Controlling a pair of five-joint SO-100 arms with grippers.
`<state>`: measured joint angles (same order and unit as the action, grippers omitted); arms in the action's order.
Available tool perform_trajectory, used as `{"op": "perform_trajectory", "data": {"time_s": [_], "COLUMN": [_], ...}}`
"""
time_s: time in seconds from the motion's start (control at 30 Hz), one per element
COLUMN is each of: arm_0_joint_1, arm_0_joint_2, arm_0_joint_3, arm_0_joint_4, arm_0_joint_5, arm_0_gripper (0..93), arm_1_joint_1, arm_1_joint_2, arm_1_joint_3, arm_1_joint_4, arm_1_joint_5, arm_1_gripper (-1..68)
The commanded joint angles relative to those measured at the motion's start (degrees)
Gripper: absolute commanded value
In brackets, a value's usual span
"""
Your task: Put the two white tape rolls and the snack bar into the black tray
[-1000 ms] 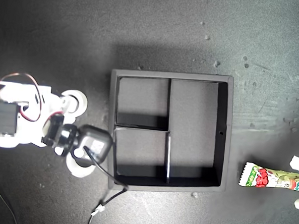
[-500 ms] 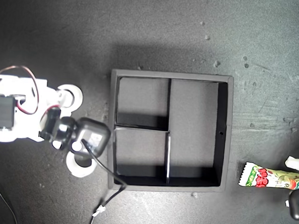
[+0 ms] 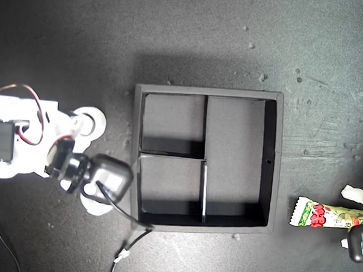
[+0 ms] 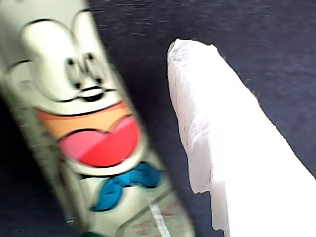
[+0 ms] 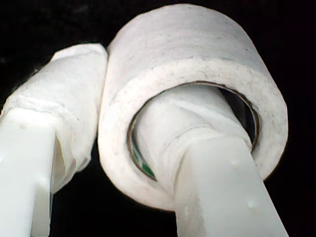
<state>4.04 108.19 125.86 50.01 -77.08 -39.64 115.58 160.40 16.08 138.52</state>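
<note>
Since the earlier frames, the first pincer [image 3: 354, 210] has crept further in at the exterior view's lower right, one white finger [image 4: 232, 143] beside the long cartoon-printed snack bar [image 3: 328, 216]; its gap cannot be told. The second pincer [image 5: 123, 163], at the exterior view's left, has shifted slightly and grips a small white tape roll [image 5: 187, 98], one finger through its hole. The other white tape roll [image 3: 93, 123] lies nearby. The square black tray [image 3: 274, 164] sits mid-table on the dark speckled table [image 3: 234, 36].
</note>
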Motion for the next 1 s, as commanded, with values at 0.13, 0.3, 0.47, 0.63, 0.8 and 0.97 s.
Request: {"op": "perform_trajectory", "data": {"time_s": [0.13,0.3,0.47,0.63,0.8,0.97], "arm_0_joint_1": [0.70,0.70,0.70,0.79,0.18,-1.14], "arm_0_joint_2": [1.67,0.97,0.97,3.25,9.84,14.77], "arm_0_joint_3": [-3.69,-4.04,-4.04,-4.04,-4.39,-7.82], "arm_0_joint_4": [-0.79,-1.14,-1.14,-1.14,0.09,4.04], "arm_0_joint_5": [1.85,2.37,2.46,2.55,3.52,4.92], "arm_0_gripper": [0.0,0.0,0.0,0.0,0.0,0.0], "arm_1_joint_1": [4.31,4.57,4.92,8.61,18.02,26.02], "arm_1_joint_2": [-0.53,-0.35,0.26,7.03,12.92,13.01], "arm_1_joint_3": [1.58,1.85,1.23,-1.76,-13.45,-28.83], "arm_1_joint_4": [-0.26,-0.26,-1.05,4.57,24.70,41.04], "arm_1_joint_5": [-14.24,-15.03,-17.49,-26.46,-38.94,-48.25], "arm_1_gripper": [-0.1,-0.1,-0.1,-0.2,-0.2,-0.2]}}
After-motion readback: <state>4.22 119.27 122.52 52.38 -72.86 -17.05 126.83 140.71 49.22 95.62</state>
